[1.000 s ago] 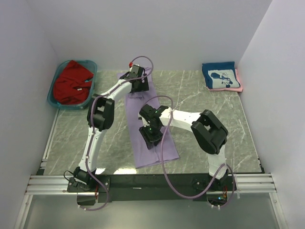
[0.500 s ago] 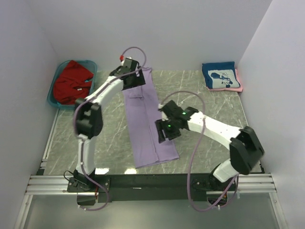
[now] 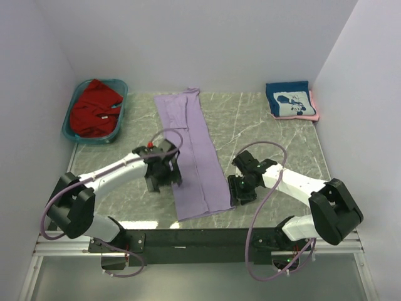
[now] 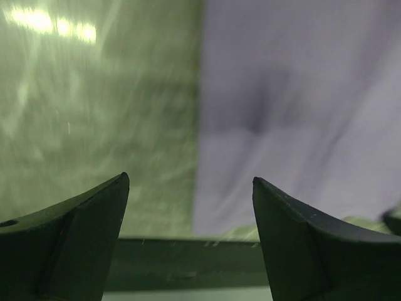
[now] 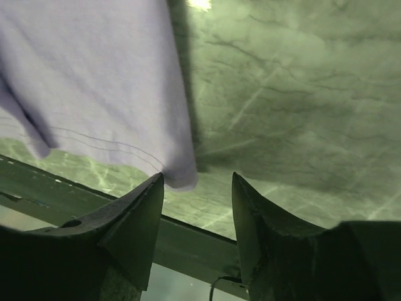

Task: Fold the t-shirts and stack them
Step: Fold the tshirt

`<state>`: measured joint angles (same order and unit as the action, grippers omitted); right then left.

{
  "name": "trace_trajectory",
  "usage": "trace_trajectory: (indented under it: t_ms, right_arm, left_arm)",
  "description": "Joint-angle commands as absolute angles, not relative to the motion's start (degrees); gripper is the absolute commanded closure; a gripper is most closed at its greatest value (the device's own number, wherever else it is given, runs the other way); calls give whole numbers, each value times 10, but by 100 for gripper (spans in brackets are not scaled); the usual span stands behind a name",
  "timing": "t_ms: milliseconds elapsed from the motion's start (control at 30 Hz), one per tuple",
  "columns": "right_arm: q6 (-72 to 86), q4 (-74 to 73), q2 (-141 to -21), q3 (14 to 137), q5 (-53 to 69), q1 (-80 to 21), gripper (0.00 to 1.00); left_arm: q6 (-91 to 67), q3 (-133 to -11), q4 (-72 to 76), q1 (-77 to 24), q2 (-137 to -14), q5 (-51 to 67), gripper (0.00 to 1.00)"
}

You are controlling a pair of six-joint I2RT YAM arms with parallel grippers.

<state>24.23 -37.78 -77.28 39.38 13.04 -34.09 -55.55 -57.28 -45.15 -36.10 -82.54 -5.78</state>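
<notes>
Lavender shirt (image 3: pixel 194 150) lies as a long narrow strip down the middle of your table (image 3: pixel 276 135). Your left gripper (image 4: pixel 188 182) sits spread and empty at its left edge, your right gripper (image 5: pixel 194 179) parted and empty by its near right corner. A red shirt (image 3: pixel 94 108) fills the tub (image 3: pixel 120 119).

left arm (image 3: pixel 109 177): elbow folded low near the base, forearm running toward 2 o'clock, wrist bent so the left gripper (image 3: pixel 164 183) points about 6 o'clock, fingers (image 4: pixel 75 232) spread wide. right arm (image 3: pixel 294 185): elbow out at 2 o'clock of its base, forearm toward 10 o'clock, right gripper (image 3: pixel 240 193) aimed roughly 6-7 o'clock, fingers (image 5: pixel 135 219) parted, narrower gap.
</notes>
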Motion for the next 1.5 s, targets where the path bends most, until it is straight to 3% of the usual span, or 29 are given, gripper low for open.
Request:
trace_trajectory:
  t_ms: [0,167,300,400,533,600,767,1033,1167,1233,1400,1467]
  right_arm:
    - [245,-339,-777,395,150,-338,46]
    - [244,-330,-805,409,166,-339,47]
    - [243,-336,-838,416,165,-340,55]
    - [239,-341,-844,420,167,-344,64]
    - [231,-350,-849,432,175,-348,90]
    - [231,-349,-850,434,177,-349,95]
    - [230,-350,-854,439,179,-350,96]
    - [226,-357,-855,449,171,-349,96]
    - [229,-352,-853,444,170,-350,96]
    - [229,-350,-856,445,171,-349,96]
    - [224,-359,-856,452,172,-349,100]
    - [219,-370,-853,454,165,-349,100]
  left_arm:
    - [-646,-527,-475,-403,-773,-21,15]
    - [-658,-491,-459,-408,-776,10,18]
    - [-644,-490,-449,-415,-811,37,22]
    - [-632,-491,-445,-421,-834,61,23]
    - [-627,-485,-434,-430,-852,84,27]
    - [-625,-483,-438,-432,-860,87,30]
    - [-621,-485,-437,-448,-879,103,44]
    - [-617,-484,-439,-471,-915,115,48]
    - [-609,-492,-434,-480,-944,120,54]
    - [-606,-495,-436,-483,-954,122,62]
    - [-601,-501,-442,-483,-960,121,99]
    - [-596,-501,-443,-484,-953,124,99]
